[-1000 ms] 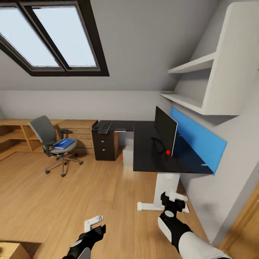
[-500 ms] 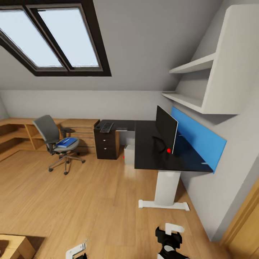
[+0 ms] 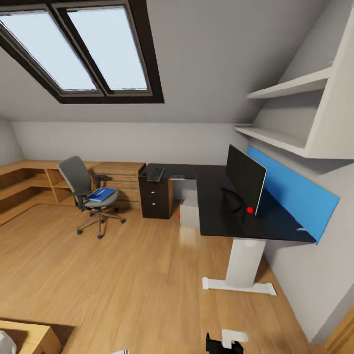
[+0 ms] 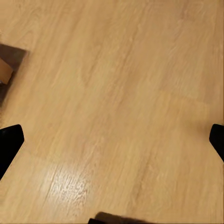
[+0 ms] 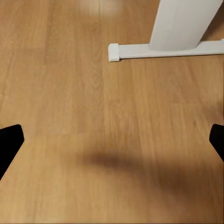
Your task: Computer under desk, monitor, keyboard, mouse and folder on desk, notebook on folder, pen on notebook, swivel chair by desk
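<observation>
With both grippers empty, jaws spread wide over bare floor (image 4: 116, 93), nothing carried yet. Folder (image 3: 101, 194) on chair (image 3: 88, 194) seat well apart from desk (image 3: 231, 211); keyboard (image 3: 156, 173) on cabinet (image 3: 156, 201), monitor (image 3: 245, 178) on desk. Risks: nudging chair on casters during folder grab, clipping desk foot (image 5: 163, 49) with right gripper (image 3: 225, 341).

Glossy black desk (image 3: 216, 216), wood floor (image 3: 123, 275)

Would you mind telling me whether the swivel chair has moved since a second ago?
No. The swivel chair keeps its spot beside the wooden bench; the camera shifted instead.
</observation>
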Available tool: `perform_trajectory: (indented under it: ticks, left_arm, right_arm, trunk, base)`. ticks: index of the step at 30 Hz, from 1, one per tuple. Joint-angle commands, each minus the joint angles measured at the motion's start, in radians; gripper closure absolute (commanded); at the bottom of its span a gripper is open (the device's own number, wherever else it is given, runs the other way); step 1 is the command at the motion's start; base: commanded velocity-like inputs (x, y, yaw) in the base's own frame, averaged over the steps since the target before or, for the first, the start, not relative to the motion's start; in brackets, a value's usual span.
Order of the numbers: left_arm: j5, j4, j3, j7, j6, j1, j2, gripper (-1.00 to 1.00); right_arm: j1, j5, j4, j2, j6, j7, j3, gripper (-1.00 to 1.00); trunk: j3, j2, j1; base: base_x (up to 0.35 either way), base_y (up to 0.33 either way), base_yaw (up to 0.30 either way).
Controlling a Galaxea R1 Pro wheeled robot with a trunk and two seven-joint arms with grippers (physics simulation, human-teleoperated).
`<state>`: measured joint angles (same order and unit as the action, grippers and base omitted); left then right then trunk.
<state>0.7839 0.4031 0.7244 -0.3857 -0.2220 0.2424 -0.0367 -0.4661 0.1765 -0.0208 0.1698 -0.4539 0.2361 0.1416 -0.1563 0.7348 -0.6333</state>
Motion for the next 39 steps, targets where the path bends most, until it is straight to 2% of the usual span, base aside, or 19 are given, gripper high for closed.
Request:
perform_trajectory:
  ticks: [1,25,29,30,39]
  left_arm:
    - [0.009,0.000,0.009,-0.005,-0.005,0.001,0.010,-1.00]
    - [0.009,-0.043,0.012,-0.004,-0.004,0.001,0.016,-1.00]
    - [0.011,-0.052,0.012,-0.004,0.000,0.001,0.021,-1.00]
    - [0.011,-0.085,0.009,0.002,0.001,0.001,0.036,-1.00]
    - [0.011,-0.093,0.009,0.008,0.001,0.001,0.040,-1.00]
  right_arm:
    - [0.001,0.008,-0.002,-0.001,-0.006,-0.001,0.009,-1.00]
    - [0.016,0.007,-0.002,-0.001,-0.042,-0.001,0.009,-1.00]
    - [0.016,0.007,-0.002,-0.001,-0.043,-0.001,0.009,-1.00]
    - [0.017,0.006,-0.002,0.000,-0.043,-0.001,0.009,-1.00]
    - [0.017,0.006,-0.003,-0.001,-0.043,-0.001,0.009,-1.00]
  trunk:
    - [-0.002,0.001,-0.001]
    - [-0.002,0.001,-0.001]
    - [-0.002,0.001,-0.001]
    - [-0.002,0.001,-0.001]
    - [-0.002,0.001,-0.001]
  base:
    - [0.304,0.183,0.000]
    - [0.307,0.198,0.000]
    - [0.307,0.195,0.000]
    - [0.315,0.154,0.000]
    - [0.318,0.134,0.000]
